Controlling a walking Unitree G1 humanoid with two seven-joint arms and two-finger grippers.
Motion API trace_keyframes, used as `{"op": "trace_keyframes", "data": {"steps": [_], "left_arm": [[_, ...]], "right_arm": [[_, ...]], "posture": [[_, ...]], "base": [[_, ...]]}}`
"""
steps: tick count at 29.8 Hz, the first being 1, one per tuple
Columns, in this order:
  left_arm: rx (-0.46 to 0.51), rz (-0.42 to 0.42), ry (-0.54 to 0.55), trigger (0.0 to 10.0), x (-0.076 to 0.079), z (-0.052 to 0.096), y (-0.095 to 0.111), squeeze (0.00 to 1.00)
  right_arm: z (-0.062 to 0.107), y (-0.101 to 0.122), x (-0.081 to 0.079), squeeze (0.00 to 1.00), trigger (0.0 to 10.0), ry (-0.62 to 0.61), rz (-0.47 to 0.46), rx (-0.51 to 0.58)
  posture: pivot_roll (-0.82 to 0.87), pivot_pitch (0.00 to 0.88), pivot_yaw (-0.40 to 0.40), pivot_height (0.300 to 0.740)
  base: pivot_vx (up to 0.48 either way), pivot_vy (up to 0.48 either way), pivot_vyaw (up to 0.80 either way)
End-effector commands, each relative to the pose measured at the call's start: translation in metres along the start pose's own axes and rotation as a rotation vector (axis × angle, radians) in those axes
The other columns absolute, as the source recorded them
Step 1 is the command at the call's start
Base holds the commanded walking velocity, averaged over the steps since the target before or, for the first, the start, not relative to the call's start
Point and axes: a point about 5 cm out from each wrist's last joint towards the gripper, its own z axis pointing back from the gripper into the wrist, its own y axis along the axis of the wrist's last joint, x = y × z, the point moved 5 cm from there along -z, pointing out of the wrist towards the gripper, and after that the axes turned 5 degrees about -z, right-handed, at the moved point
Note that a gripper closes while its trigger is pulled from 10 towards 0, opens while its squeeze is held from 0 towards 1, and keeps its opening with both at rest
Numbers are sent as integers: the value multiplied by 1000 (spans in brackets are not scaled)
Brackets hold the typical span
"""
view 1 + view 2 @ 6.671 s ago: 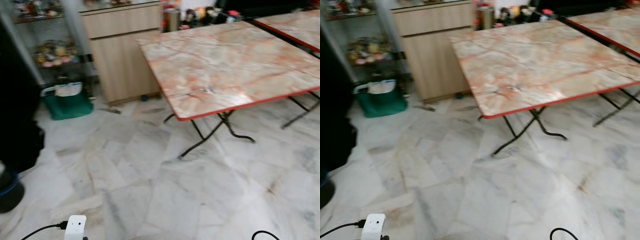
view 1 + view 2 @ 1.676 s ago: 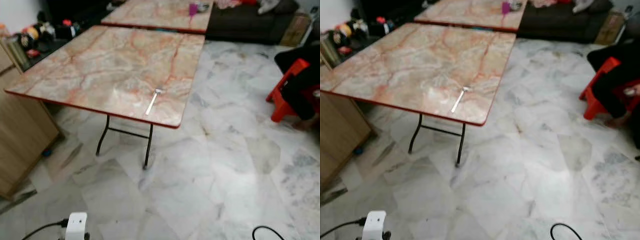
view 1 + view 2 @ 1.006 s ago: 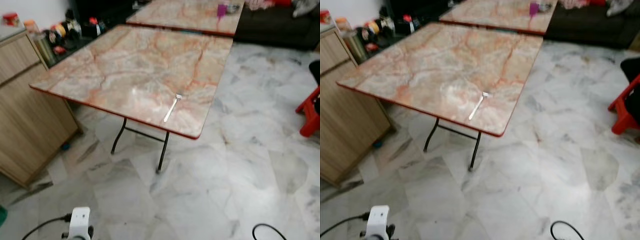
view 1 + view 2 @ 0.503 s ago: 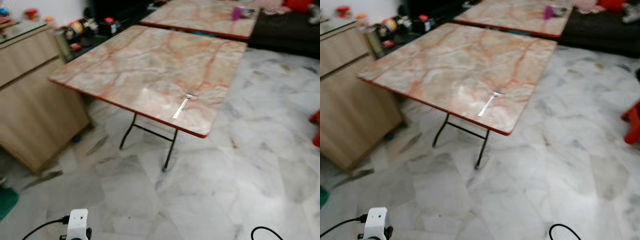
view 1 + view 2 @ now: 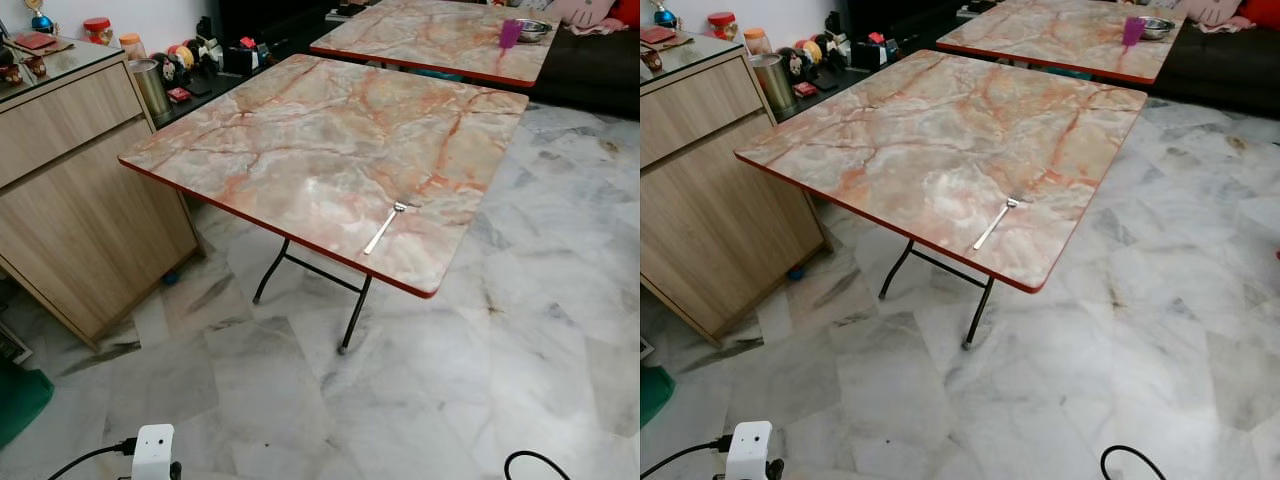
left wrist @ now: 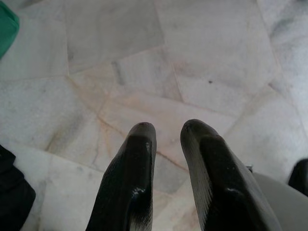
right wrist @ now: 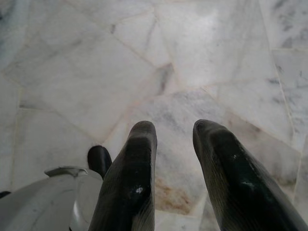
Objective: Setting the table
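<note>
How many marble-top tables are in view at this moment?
2. The near table stands in the middle of the room with a fork near its front edge; the far table sits just behind it, carrying a purple cup and a bowl.

Silver fork (image 5: 385, 227) lies flat on marbled, red-edged table (image 5: 300, 140), angled, tines pointing away from the near edge, close to the near right corner.

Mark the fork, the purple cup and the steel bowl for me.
fork (image 5: 384, 227), left eye view, on the middle of its handle, near table.
purple cup (image 5: 509, 33), left eye view, on its side wall, far table.
steel bowl (image 5: 533, 29), left eye view, on its rim, beside the cup.
</note>
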Motion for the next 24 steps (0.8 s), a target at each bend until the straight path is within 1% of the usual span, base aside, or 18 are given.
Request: {"op": "trace_keyframes", "data": {"steps": [1, 7, 10, 14, 22, 24], "left_arm": [[-11, 14, 4, 10000, -1, 1, -3, 0], [-11, 12, 4, 10000, -1, 1, -3, 0], [-11, 9, 4, 10000, -2, 1, -3, 0], [-10, 8, 3, 10000, -2, 1, -3, 0], [-7, 8, 3, 10000, -1, 1, -2, 0], [-7, 9, 3, 10000, -2, 0, -2, 0]], "right_arm": [[0, -1, 1, 0, 10000, 0, 22, -4], [0, -1, 1, 0, 10000, -2, 24, -4], [1, -3, 1, 0, 10000, -12, -28, -6], [1, -3, 1, 0, 10000, -9, -12, -6], [1, -2, 1, 0, 10000, -10, -21, -2], [1, -2, 1, 0, 10000, -10, -23, -2]], "posture": [[22, 22, 18, 740], [22, 21, 19, 740], [21, 12, 20, 740], [21, 12, 20, 740], [21, 7, 20, 740], [21, 13, 21, 740]], "base": [[277, 0, 450], [278, 0, 506], [275, 0, 0], [277, 0, 0], [272, 0, 0], [0, 0, 0]]}}
